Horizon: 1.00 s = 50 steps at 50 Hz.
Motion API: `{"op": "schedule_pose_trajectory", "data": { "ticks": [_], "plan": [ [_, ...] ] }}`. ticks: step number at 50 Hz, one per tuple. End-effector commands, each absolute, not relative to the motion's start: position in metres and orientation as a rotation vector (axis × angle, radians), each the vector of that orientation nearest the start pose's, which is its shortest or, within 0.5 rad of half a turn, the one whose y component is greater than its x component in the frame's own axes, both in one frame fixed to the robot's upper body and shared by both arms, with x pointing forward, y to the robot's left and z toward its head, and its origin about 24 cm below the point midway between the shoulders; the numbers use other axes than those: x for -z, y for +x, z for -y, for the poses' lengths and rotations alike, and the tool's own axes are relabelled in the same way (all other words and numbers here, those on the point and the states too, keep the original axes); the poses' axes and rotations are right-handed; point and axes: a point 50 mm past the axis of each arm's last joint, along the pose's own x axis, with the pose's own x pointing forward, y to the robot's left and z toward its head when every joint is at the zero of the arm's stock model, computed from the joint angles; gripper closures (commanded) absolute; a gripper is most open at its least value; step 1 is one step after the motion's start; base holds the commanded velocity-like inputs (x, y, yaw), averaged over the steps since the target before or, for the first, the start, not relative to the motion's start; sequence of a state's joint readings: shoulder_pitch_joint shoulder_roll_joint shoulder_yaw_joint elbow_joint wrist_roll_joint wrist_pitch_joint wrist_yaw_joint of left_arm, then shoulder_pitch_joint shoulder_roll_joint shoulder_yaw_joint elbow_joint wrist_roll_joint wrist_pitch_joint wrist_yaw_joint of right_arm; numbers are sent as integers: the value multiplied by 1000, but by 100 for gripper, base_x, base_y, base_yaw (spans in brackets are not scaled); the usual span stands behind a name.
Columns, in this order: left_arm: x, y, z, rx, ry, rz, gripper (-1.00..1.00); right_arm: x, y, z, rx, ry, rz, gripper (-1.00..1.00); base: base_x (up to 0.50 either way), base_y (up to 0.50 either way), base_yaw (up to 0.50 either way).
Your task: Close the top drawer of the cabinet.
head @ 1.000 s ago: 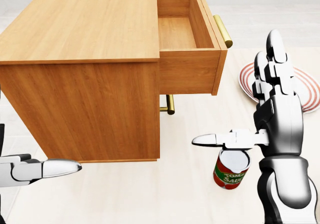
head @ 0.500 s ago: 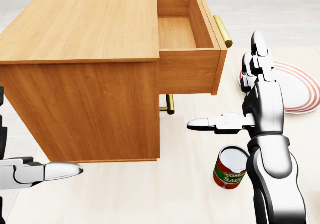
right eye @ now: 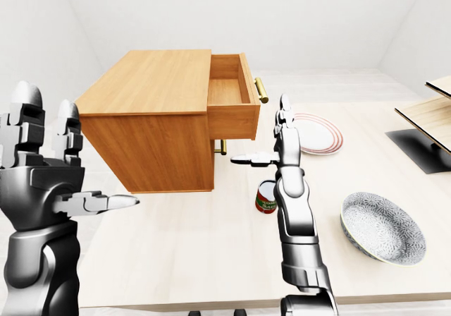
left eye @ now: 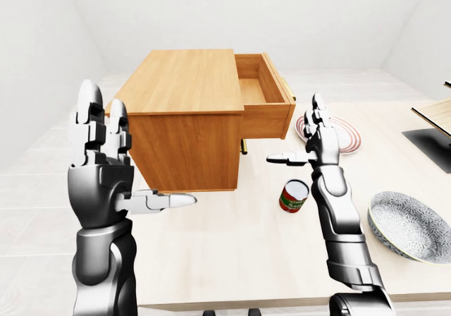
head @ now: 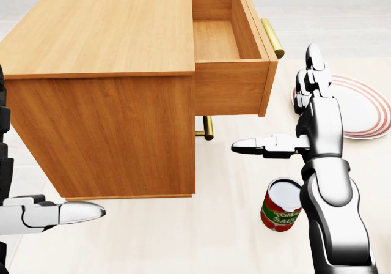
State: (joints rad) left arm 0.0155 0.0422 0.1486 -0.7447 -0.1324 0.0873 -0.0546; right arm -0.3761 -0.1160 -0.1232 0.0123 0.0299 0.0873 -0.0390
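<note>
left hand [left eye: 99,168]: nearest the camera, raised at the left of the left-eye view; fingers spread, thumb out sideways, grasping nothing. Well apart from the cabinet and no part in the push yet.
tomato sauce can [head: 282,205]: upright on the table [left eye: 232,259], just below the right hand in the head view. Not a task thing; it sits under the arm's path and could get knocked.
right hand [head: 311,118]: released, fingers straight up, thumb [head: 256,145] sticking out toward the cabinet; holding nothing.
change: over the last second the right hand has climbed in the head view and shifted left toward the drawer front; in the last half second it barely moved. The left thumb tip crept down a little. Drawer unmoved.
meaning for task: judged an approach, with the palm being lined up right of the drawer front. No contact yet; a gap shows between hand and handle. Push not started.
top drawer [head: 229,54]: pulled well out of the cabinet's right side in the head view, empty inside.
drawer axis: long axis runs left-right in the head view; the front panel faces right, so closing means pushing leftward into the carcass.
handle [head: 272,38]: brass bar on the drawer front, lying across the sliding axis.
cabinet [head: 104,84]: wooden, on the table, fills the left of the head view.
striped plate [head: 363,112]: beyond the right hand, partly hidden by it.
patterned bowl [right eye: 382,228]: far right, well apart.
</note>
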Motion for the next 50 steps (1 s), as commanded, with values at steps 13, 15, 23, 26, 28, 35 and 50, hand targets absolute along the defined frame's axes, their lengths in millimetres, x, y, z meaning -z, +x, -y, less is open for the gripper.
{"op": "schedule_pose_trajectory", "data": {
  "ticks": [13, 15, 23, 26, 28, 35, 50],
  "plan": [
    [-193, 200, -175, -11, 4, 640, -100, -122, 341, 176, 88, -67, 155, -100, 0, 0, 0],
    [-193, 200, -175, -11, 7, 640, -100, -124, 344, 174, 81, -61, 158, -100, 0, 0, 0],
    [-191, 202, -174, -6, 9, 631, -100, -126, 351, 171, 72, -68, 145, -100, 0, 0, 0],
    [-192, 201, -174, -7, 10, 635, -100, -126, 353, 168, 65, -72, 142, -100, 0, 0, 0],
    [-192, 201, -174, -6, 12, 635, -100, -128, 353, 166, 60, -71, 151, -100, 0, 0, 0],
    [-190, 202, -174, -4, 13, 627, -100, -125, 356, 160, 43, -82, 132, -100, 0, 0, 0],
    [-190, 203, -174, -3, 16, 624, -100, -115, 357, 145, 0, -94, 104, -100, 0, 0, 0]
  ]
}}
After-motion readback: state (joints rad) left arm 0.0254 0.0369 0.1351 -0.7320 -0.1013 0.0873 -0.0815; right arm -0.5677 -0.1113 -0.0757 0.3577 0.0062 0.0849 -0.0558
